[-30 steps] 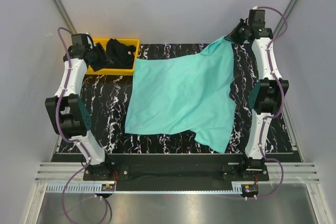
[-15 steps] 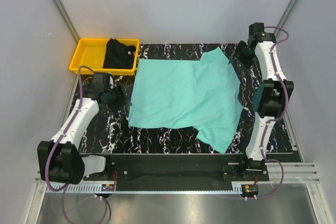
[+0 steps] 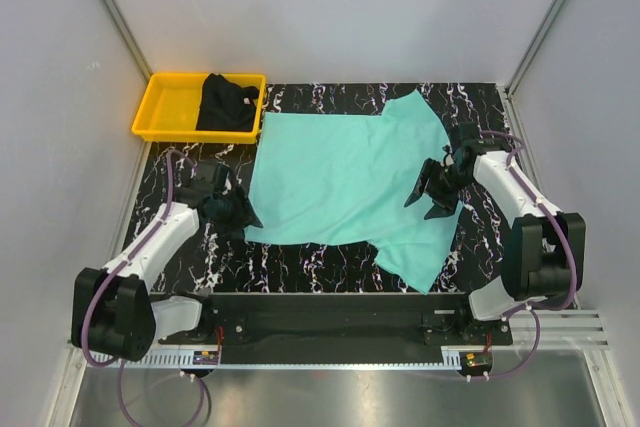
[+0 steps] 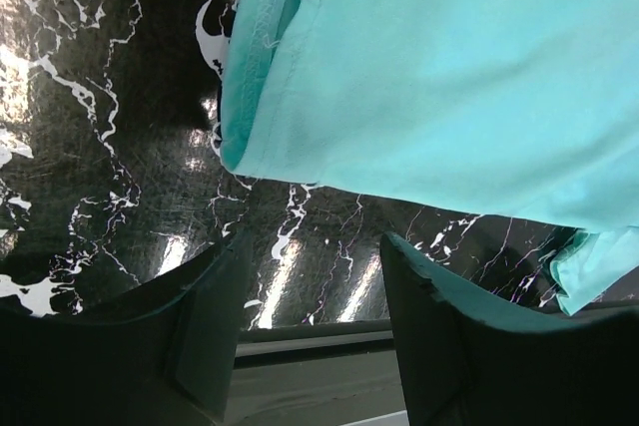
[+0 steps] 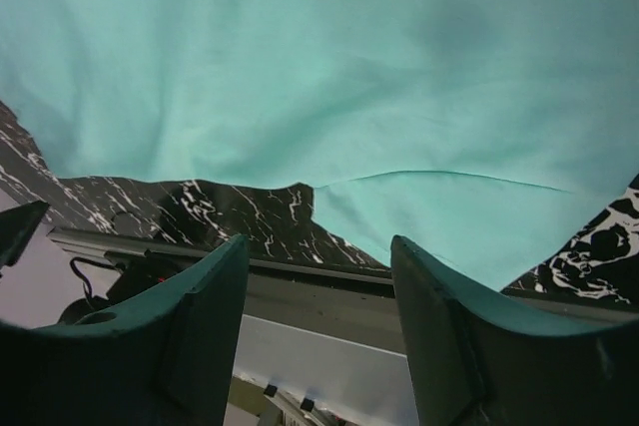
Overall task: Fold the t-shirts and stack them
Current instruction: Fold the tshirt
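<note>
The turquoise t-shirt (image 3: 350, 182) lies spread flat across the middle of the black marbled table, with one sleeve toward the near right. The black t-shirt (image 3: 226, 102) is bunched in the yellow tray. My left gripper (image 3: 245, 219) is open and low beside the turquoise shirt's near left corner (image 4: 235, 152), with nothing between its fingers (image 4: 200, 316). My right gripper (image 3: 420, 205) hovers open over the shirt's right part, empty. In the right wrist view the turquoise t-shirt (image 5: 319, 67) fills the picture beyond the open right gripper (image 5: 319, 246).
The yellow tray (image 3: 165, 112) stands at the far left corner of the table. Grey walls close in the left, right and back. A black rail (image 3: 320, 312) runs along the near edge between the arm bases.
The right gripper opened and let go of the shirt's far right corner, then came nearer over the shirt. The left arm swung from the tray to the shirt's near left corner. The shirt settled flat.
</note>
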`<action>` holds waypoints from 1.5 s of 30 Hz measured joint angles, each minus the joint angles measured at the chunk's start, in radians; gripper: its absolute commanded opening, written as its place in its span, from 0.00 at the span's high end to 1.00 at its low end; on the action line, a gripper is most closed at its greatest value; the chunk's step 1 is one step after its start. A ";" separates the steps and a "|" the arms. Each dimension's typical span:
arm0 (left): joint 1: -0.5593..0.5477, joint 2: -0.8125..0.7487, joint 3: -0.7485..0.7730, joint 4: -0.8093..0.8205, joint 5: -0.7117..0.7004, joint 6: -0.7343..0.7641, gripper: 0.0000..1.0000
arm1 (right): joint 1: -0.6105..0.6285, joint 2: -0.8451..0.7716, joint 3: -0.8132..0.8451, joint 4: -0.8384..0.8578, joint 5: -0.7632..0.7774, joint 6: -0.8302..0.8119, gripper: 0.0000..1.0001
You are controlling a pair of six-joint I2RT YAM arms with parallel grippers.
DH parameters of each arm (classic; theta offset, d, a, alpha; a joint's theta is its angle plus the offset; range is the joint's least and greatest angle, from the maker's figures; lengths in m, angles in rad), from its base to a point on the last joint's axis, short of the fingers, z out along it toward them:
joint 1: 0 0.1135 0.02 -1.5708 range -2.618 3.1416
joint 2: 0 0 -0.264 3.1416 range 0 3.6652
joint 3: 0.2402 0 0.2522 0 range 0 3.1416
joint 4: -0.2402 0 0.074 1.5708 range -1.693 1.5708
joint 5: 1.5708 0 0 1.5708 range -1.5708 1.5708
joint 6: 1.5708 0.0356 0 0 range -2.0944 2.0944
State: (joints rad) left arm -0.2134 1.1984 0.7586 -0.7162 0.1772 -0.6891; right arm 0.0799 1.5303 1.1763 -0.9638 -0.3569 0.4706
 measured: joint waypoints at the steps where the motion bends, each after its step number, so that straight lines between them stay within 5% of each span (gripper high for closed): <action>1: 0.003 0.000 0.002 0.005 0.000 0.004 0.38 | 0.000 -0.003 -0.023 -0.001 -0.002 0.001 0.34; 19: 0.079 0.260 0.094 0.039 -0.010 0.072 0.48 | -0.051 0.026 -0.023 0.054 -0.049 0.001 0.42; 26: 0.081 0.328 0.095 0.044 -0.011 0.103 0.63 | -0.202 0.026 -0.044 0.050 -0.011 0.018 0.37; 33: 0.092 0.362 0.095 0.071 -0.006 0.125 1.00 | -0.271 0.040 -0.085 0.050 0.027 0.060 0.33; 45: 0.116 0.291 0.094 0.084 -0.007 0.132 1.00 | -0.354 0.182 -0.069 0.091 0.190 0.089 0.54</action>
State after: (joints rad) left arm -0.0975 1.4891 0.8528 -0.6323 0.1699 -0.5575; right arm -0.2737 1.7126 1.1072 -0.8726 -0.1673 0.5598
